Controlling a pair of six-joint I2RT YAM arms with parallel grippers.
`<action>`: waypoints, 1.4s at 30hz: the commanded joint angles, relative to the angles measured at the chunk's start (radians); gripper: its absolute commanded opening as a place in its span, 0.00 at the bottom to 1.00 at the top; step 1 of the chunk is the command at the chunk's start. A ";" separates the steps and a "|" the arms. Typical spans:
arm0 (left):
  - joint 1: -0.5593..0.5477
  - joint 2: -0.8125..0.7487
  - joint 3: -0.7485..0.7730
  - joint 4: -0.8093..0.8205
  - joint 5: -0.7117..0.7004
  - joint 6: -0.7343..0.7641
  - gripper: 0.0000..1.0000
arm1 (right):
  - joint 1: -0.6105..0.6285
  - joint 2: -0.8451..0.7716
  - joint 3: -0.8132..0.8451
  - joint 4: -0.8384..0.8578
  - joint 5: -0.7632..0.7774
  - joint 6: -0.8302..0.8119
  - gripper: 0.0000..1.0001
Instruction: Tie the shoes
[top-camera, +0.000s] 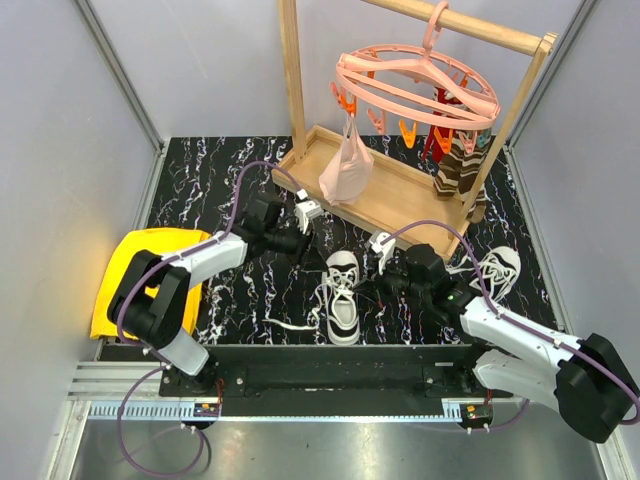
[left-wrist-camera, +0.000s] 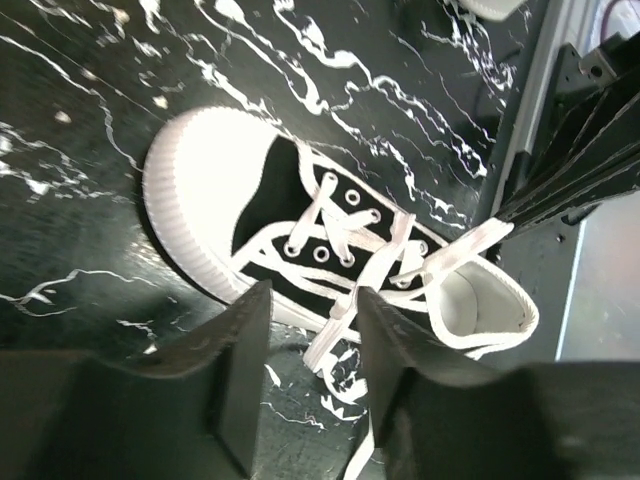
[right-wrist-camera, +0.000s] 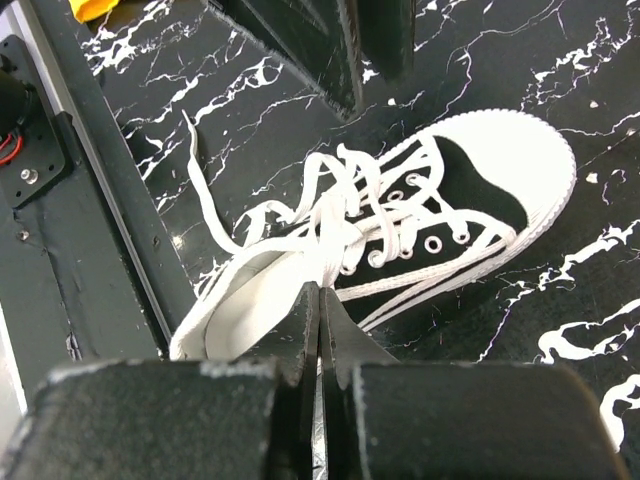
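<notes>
1. On the table (top-camera: 200, 170), front and centre, one shoe (top-camera: 343, 285) is lying untied, a lace (top-camera: 292, 323) trailing loose to its left.
2. Another shoe (top-camera: 497, 268) is sitting well off to the right, near the wooden rack (top-camera: 400, 195).
3. Left gripper (left-wrist-camera: 312, 300) is hovering over the centre shoe with its fingers parted, gripping nothing, while a lace is running through the gap.
4. Right gripper (right-wrist-camera: 320, 295) is pressing its fingers tight together, pinching a lace just beside that shoe's opening.
</notes>
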 joint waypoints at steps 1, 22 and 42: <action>-0.017 0.030 0.056 0.009 0.077 0.025 0.46 | -0.006 0.017 0.036 0.004 -0.017 -0.033 0.00; -0.052 0.066 0.110 -0.011 0.147 0.024 0.01 | -0.004 0.129 0.079 0.056 -0.030 -0.074 0.00; -0.040 0.108 0.138 -0.117 0.044 0.125 0.48 | -0.006 0.103 0.095 0.025 -0.012 -0.085 0.00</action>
